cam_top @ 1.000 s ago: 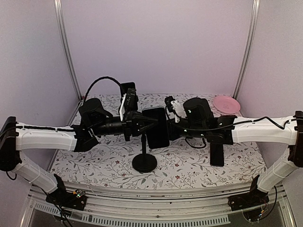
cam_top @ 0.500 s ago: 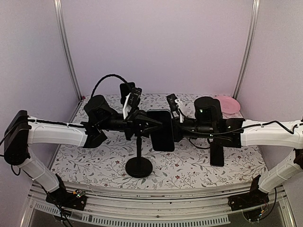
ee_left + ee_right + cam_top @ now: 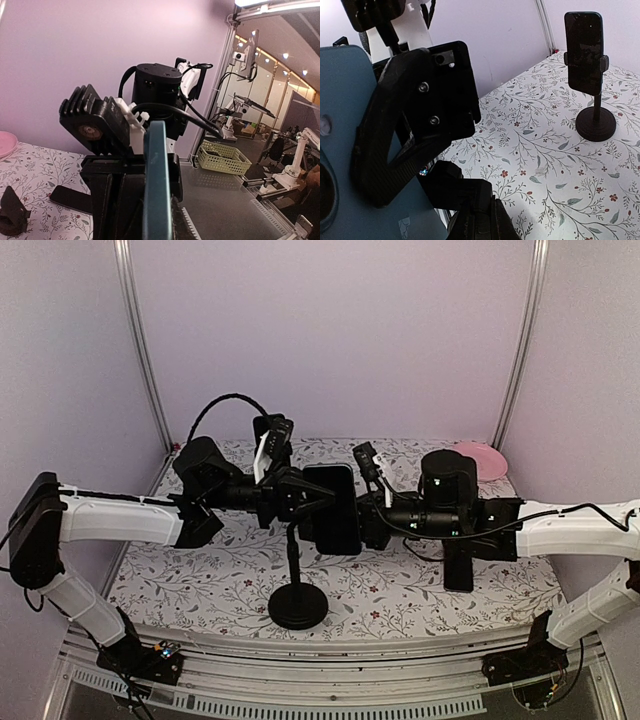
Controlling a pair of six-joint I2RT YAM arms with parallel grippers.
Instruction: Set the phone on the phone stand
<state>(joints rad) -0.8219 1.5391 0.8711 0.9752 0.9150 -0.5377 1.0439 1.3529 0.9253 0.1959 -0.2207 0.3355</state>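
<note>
The phone (image 3: 335, 515) hangs upright over the table's middle, dark screen towards the top camera. My left gripper (image 3: 318, 498) is shut on its left side. In the left wrist view the phone (image 3: 157, 175) stands edge-on between my fingers. The right wrist view shows its teal back (image 3: 345, 175) under a left finger (image 3: 420, 115). The phone stand (image 3: 298, 607) stands below, with its pole rising left of the phone. My right gripper (image 3: 368, 520) is at the phone's right edge. There it (image 3: 487, 220) is shut on a black block (image 3: 455, 187) that looks like the stand's clamp jaw.
A second stand holding a dark phone (image 3: 583, 50) shows far off in the right wrist view. A pink plate (image 3: 478, 460) sits at the back right corner. A black flat object (image 3: 458, 565) lies under the right arm. Frame posts stand at both back corners.
Both grippers stayed at the phone, which drifted slightly right and then back. The stand's base shifted left and towards the near edge. The right arm's elbow swung further right.
</note>
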